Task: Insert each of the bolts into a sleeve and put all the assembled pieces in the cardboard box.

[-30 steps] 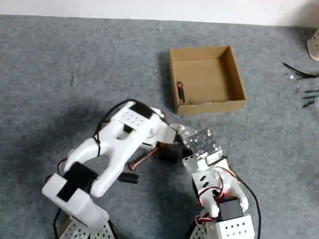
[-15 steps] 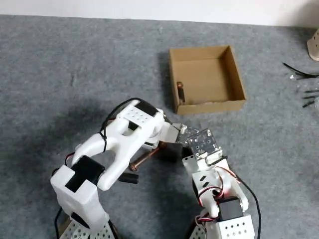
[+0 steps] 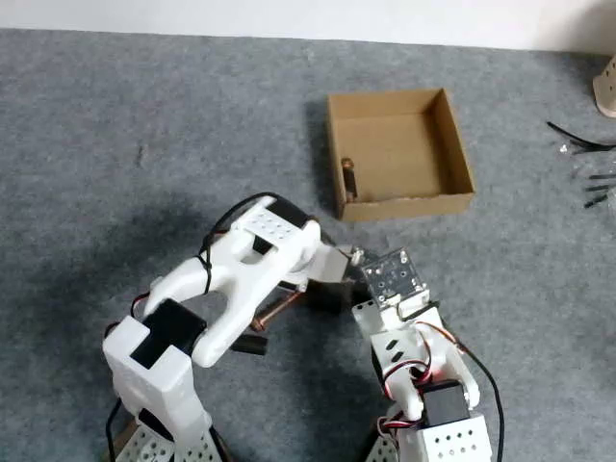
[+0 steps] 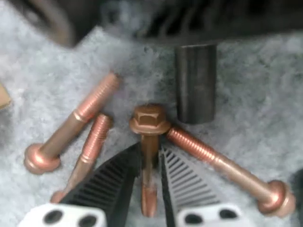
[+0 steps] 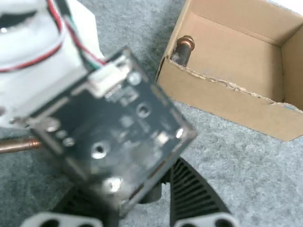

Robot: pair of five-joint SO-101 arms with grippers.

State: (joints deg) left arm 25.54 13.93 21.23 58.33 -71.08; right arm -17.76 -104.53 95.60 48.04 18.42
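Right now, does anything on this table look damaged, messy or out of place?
Two small things. The cardboard box has a ragged, torn top edge on its near wall. And the loose bolts lie jumbled on the carpet at odd angles, one hex-head bolt between the left gripper's fingers.

Soft, even light falls over the grey surface (image 3: 96,115), a little stronger from the right. The left arm (image 3: 241,269) throws a wide, dim shadow out to its left, and the cardboard box (image 3: 399,207) keeps a dark strip along its left wall, on the outside. The white shells show no hard glare. Seen from the left wrist, the bolt (image 4: 149,124) between the jaws carries a mild coppery gleam, and the sleeve (image 4: 195,85) has a dull sheen, with deep shade at its far end. From the right wrist, the box's inside glows pale.
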